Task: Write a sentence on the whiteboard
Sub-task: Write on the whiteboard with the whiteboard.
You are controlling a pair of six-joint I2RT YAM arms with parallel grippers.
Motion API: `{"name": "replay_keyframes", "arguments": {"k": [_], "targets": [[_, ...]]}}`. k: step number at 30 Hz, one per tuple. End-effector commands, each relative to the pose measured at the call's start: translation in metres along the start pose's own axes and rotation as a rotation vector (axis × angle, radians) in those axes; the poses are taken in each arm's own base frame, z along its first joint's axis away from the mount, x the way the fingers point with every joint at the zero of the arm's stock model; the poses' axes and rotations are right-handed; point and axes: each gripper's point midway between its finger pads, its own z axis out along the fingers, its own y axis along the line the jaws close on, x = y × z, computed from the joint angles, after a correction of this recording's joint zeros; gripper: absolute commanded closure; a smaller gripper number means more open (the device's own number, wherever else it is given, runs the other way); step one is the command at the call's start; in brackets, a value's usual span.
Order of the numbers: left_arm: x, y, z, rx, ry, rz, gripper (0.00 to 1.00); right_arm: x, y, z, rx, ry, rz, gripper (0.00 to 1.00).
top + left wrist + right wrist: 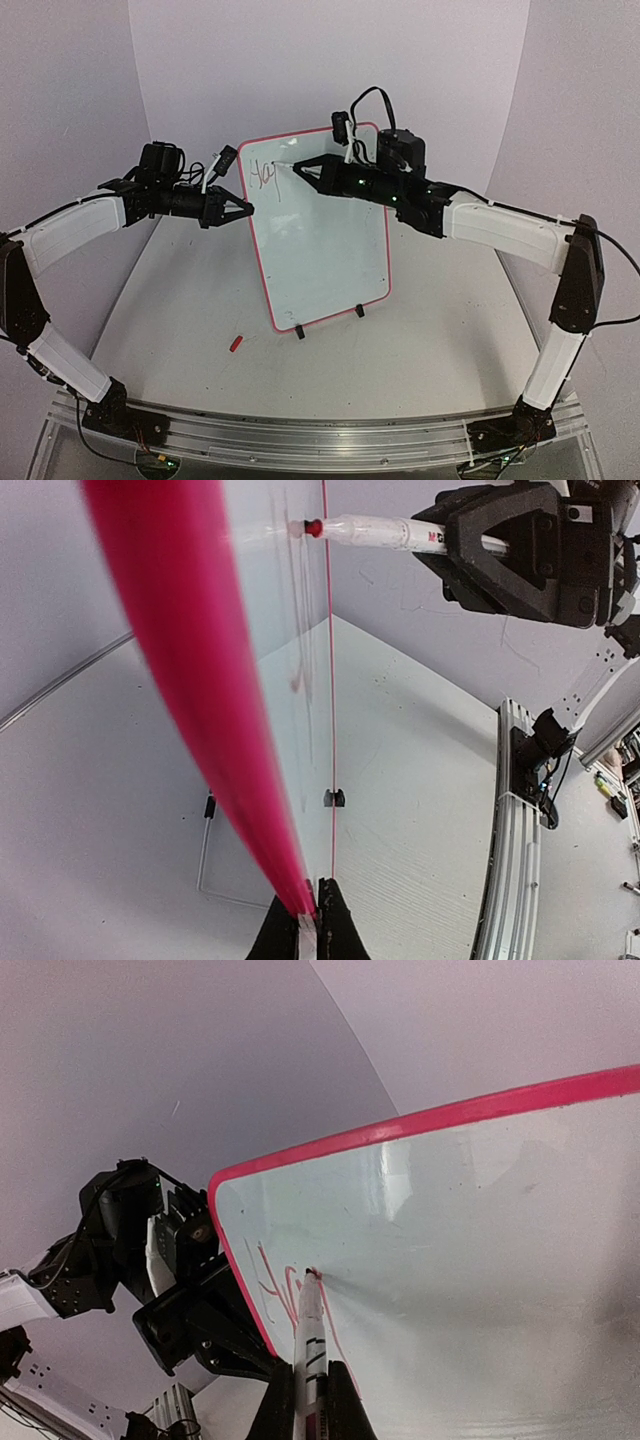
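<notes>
1. Red-pink rim framed the whiteboard [320,250], a glossy white panel with rounded corners that stood nearly upright on the surface [430,370] between the two hands.
2. A wire stand [205,850] propped the board from behind, and black clips [299,331] held its bottom edge, well below both hands.
3. The left hand [245,208] was closed on the whiteboard's left edge, near the upper corner. In its wrist view the dark fingers [338,935] pinched the rim from both sides.
4. The right hand [300,170] reached in from the opposite side and was clamped around a marker [312,1340]. The white barrel ran out between that hand's fingers.
5. The marker's red tip touched the board face just ahead of the right hand, high on the board.
6. The sentence [275,1285] showed only as a few thin reddish strokes in the board's upper left corner. They lay right at the marker tip, just beside where the left hand gripped. The letters could not be read with certainty.
7. Below the right hand, the board face was glossy white, with soft reflections.
8. A small red object [236,343] lay on the surface well below the left hand. It sat near the board's lower left corner but apart from it.
</notes>
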Motion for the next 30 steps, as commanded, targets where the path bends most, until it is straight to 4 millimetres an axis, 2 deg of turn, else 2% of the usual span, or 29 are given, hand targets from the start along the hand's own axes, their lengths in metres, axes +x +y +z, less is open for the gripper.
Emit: {"name": "replay_keyframes", "arguments": {"k": [1, 12, 22, 30], "targets": [[0.044, -0.005, 0.014, 0.013, 0.145, -0.033, 1.00, -0.021, -0.006, -0.009, 0.071, -0.092, -0.019, 1.00], [0.045, -0.006, 0.014, 0.016, 0.147, -0.036, 1.00, -0.017, -0.015, -0.024, 0.130, -0.100, -0.019, 1.00], [0.045, -0.006, 0.015, 0.015, 0.147, -0.032, 1.00, 0.004, -0.005, -0.013, 0.042, -0.009, -0.007, 1.00], [0.046, -0.005, 0.016, 0.015, 0.151, -0.034, 1.00, 0.010, 0.000, -0.008, 0.011, 0.019, -0.003, 1.00]]}}
